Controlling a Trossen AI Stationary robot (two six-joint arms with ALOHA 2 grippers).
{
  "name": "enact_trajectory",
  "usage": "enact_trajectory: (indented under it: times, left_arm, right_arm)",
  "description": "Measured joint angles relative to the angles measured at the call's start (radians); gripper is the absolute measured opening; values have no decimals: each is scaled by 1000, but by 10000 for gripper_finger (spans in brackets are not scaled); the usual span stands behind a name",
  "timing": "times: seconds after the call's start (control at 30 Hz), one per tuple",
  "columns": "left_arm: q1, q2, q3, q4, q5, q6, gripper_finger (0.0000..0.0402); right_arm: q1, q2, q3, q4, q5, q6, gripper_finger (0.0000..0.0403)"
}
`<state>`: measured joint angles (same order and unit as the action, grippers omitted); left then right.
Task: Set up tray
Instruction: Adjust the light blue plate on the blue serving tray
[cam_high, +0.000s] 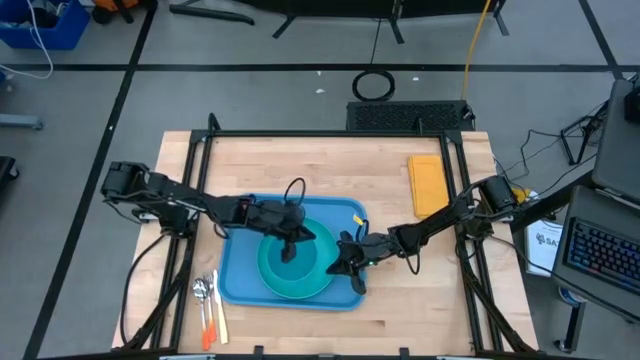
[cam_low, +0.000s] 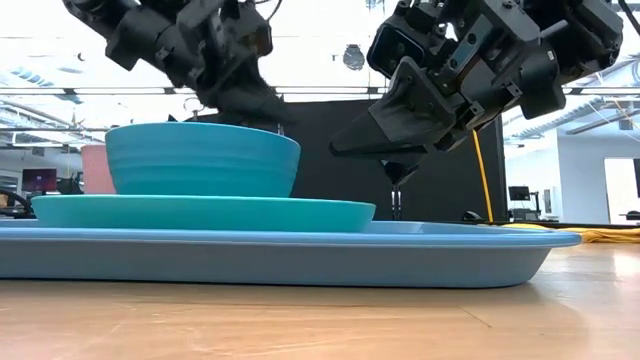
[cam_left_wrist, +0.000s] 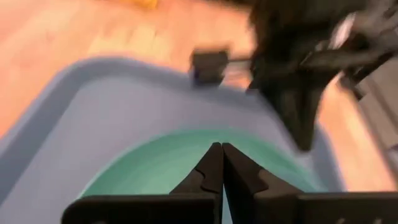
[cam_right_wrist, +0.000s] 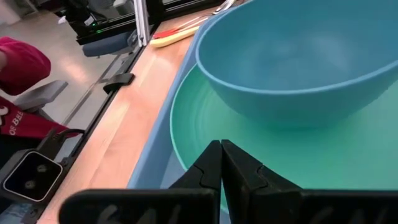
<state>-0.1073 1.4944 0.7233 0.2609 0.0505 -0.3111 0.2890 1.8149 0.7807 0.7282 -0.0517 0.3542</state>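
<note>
**Both claws pressed together over the loaded tray**

The left claw (cam_high: 291, 247) hangs over the bowl (cam_low: 202, 158), its two dark fingers (cam_left_wrist: 211, 168) pressed together with nothing between them. The right claw (cam_high: 347, 262) is just beside the plate's right edge, above the right part of the tray, and its fingers (cam_right_wrist: 221, 165) are likewise pressed together and hold nothing; its wrist view looks past them at the bowl and plate close by.

The bowl, round and blue, sits on the cyan plate (cam_low: 330, 213), and the plate lies flat inside the tray (cam_high: 237, 278). The tray, large, blue and rectangular with a raised rim, rests on the wooden worktop (cam_high: 430, 300) near its front edge, a little left of centre.

Just left of the tray on the worktop lies cutlery (cam_high: 208, 305): a spoon and some orange and pale pieces side by side. A yellow cloth (cam_high: 428, 184) lies well apart at the right rear of the worktop.
</note>
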Motion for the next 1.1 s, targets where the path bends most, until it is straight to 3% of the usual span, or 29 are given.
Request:
enact_trajectory:
  times: [0.27, 0.5, 0.8, 1.1]
  left_arm:
    - [-28, -69, -1, -25, 21, 6, 24]
    - [-137, -234, 0, -143, 4, -3, 4]
    - [-355, -370, -1, -499, -276, -242, 5]
    - [-488, -368, -1, -767, -390, -555, 4]
  right_arm:
    - [0, -29, 0, -62, 0, 108, 0]
    - [7, -120, 0, -287, 39, 214, 0]
    - [28, -166, 0, -444, 102, 303, 0]
    - [6, -146, 0, -469, 103, 383, 0]
